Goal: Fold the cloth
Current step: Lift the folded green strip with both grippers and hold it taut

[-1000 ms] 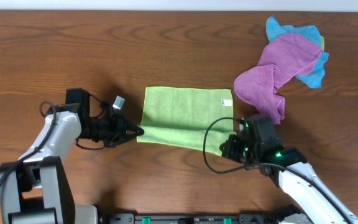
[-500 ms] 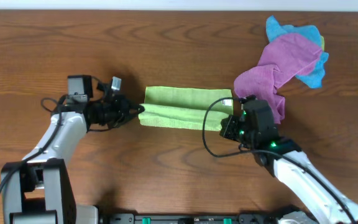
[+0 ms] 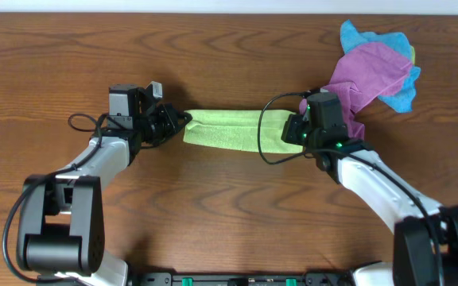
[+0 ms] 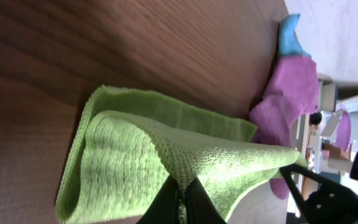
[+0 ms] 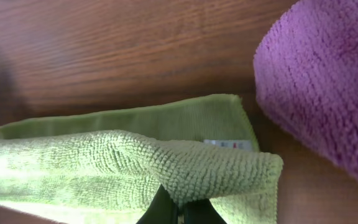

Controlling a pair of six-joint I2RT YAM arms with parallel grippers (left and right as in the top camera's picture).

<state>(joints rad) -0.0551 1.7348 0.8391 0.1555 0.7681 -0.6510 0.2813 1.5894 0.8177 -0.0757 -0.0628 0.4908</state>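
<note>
Left of the table's (image 3: 213, 56) middle: left gripper (image 3: 183, 123), clamped tight on the left end of the cloth (image 3: 225, 129). Stretches as a narrow green band across the middle of the table. Ends at the right gripper (image 3: 289, 135), likewise pinched on the fabric.

Toward the far right corner: purple cloth (image 3: 356, 87) heaped over a blue cloth (image 3: 364, 36), just beside the right arm.

Shows from the left wrist, not from overhead: doubled fabric, the upper layer raised in the dark fingertips (image 4: 166, 199) above a lower layer flat on the wood.

Shows from the right wrist alone: small white tag (image 5: 229, 144) on the lower layer, near the purple cloth.
</note>
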